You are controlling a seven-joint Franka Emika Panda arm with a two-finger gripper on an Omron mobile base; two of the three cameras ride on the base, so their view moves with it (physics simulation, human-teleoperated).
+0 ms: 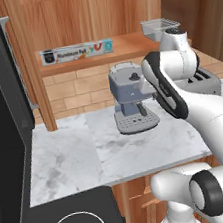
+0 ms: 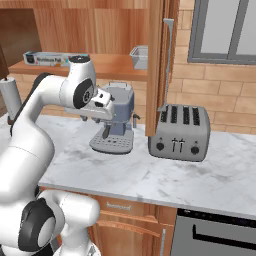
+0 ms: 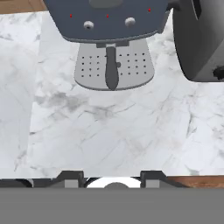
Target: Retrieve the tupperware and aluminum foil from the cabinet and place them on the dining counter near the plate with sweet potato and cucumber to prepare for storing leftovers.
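Our gripper (image 3: 112, 175) is parked over the marble worktop (image 3: 109, 131), pointing down at bare stone with both finger tips a moderate way apart and nothing between them, so it's holding zilch. Right ahead of the fingers in the hand view sits the blue-grey espresso machine (image 3: 109, 26), its perforated drip tray (image 3: 114, 70) and dark portafilter handle facing us. Just beside it is the silver slotted toaster (image 3: 199, 39). From the right base view we see the hand (image 2: 102, 100) tucked close in front of the espresso machine (image 2: 117, 117), with the toaster (image 2: 179, 132) a bit further right along the worktop. An open wooden cabinet door (image 2: 159, 65) hangs down between those two appliances, so it's kind of in the way on that side. Up above, the cabinet (image 1: 89, 15) has its shelf board right over the machine. The aluminum foil (image 1: 77, 52) carton lies lengthwise along the left part of the shelf, label facing out, and the tupperware (image 1: 159, 26) sits at the right end of the same shelf, well apart from the foil. In the left base view our own white arm (image 1: 181, 88) crosses just under the tupperware. Bottom left there's a black cooktop (image 1: 74, 220) butting up against the worktop.
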